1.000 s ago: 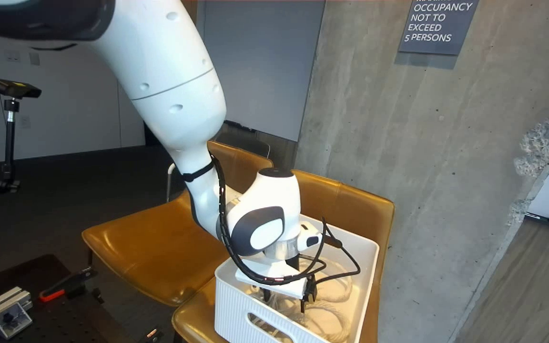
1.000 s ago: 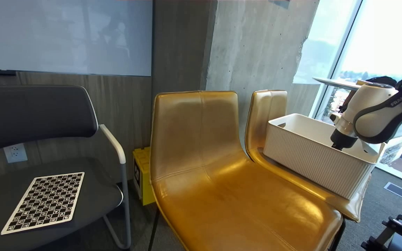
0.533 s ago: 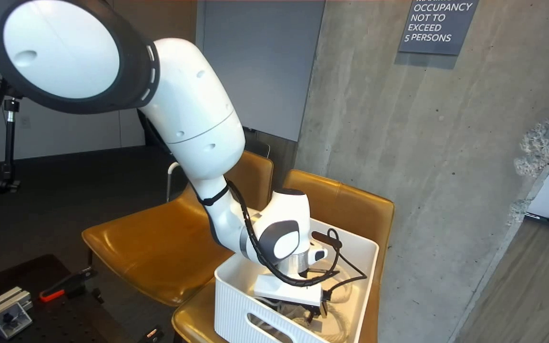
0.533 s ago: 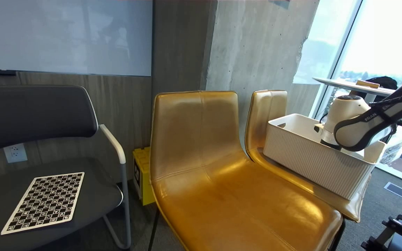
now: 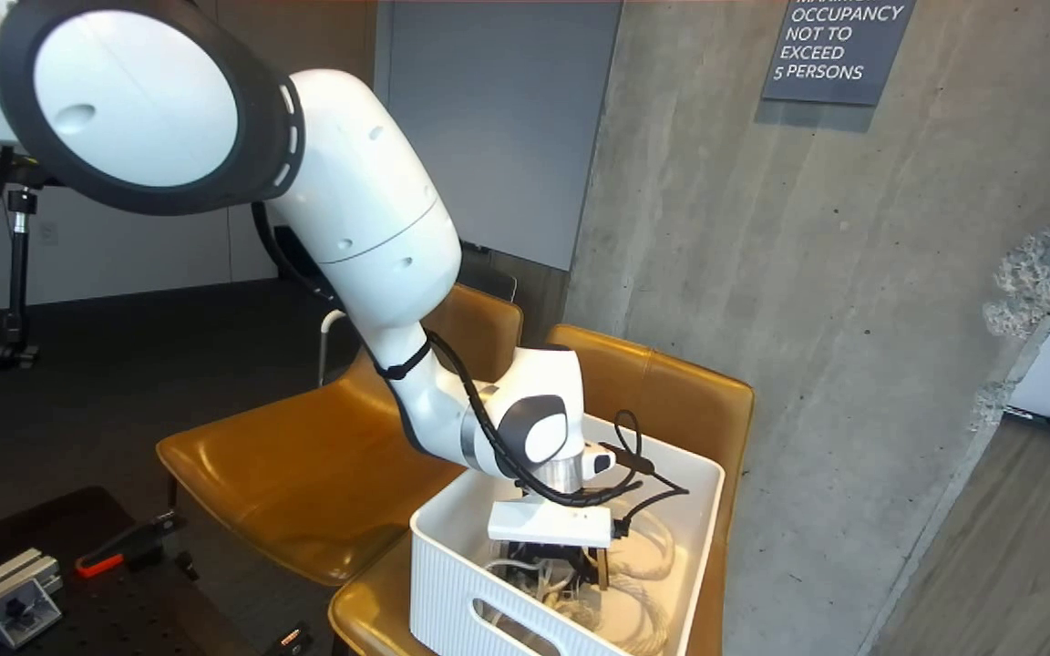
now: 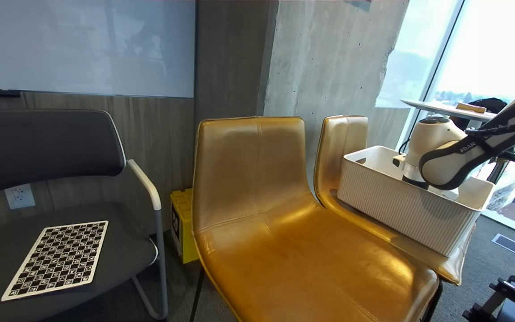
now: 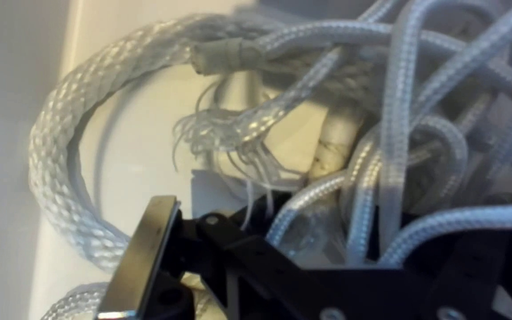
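Wrist view: the braided cord (image 7: pixel 394 133) seems light, limp, best pinched upper right; I can't tell whether the gripper (image 5: pixel 561 569) clamps it.

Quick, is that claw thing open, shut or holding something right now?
Gripper: open, but can't tell whether it's holding anything; only one finger shows clearly, near pale cords inside the white bin.

Wall sign (image 5: pixel 839 50) "OCCUPANCY NOT TO EXCEED 5 PERSONS", arm (image 6: pixel 472 154) "FRAN"
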Robot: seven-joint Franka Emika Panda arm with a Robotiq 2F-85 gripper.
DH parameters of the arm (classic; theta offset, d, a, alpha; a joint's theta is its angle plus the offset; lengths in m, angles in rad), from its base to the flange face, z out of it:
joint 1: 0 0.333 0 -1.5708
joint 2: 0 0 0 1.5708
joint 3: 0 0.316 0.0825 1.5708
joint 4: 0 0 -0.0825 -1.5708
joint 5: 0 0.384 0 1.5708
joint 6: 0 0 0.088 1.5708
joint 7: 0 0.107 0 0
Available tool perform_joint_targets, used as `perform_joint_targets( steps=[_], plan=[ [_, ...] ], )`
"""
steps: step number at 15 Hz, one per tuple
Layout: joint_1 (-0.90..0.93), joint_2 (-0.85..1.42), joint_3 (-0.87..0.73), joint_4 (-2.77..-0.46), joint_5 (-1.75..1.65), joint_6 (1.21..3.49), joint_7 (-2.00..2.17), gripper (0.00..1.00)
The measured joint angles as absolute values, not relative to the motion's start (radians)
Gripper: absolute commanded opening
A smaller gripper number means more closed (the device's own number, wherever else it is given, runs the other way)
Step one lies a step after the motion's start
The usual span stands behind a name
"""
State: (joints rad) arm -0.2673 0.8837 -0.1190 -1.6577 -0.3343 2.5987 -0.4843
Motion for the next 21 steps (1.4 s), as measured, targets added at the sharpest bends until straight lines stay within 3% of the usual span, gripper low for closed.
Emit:
perform_joint_targets(
  steps=[2, 9, 21],
  plan=[
    [-0.259, 0.879, -0.12, -1.658, -0.334, 2.599, -0.484, 0.0],
    [-0.246, 0.794, -0.122, -1.705, -0.334, 2.597, -0.479, 0.0],
    [-0.147, 0.232, -0.037, -1.942, -0.312, 2.539, -0.479, 0.0]
  ],
)
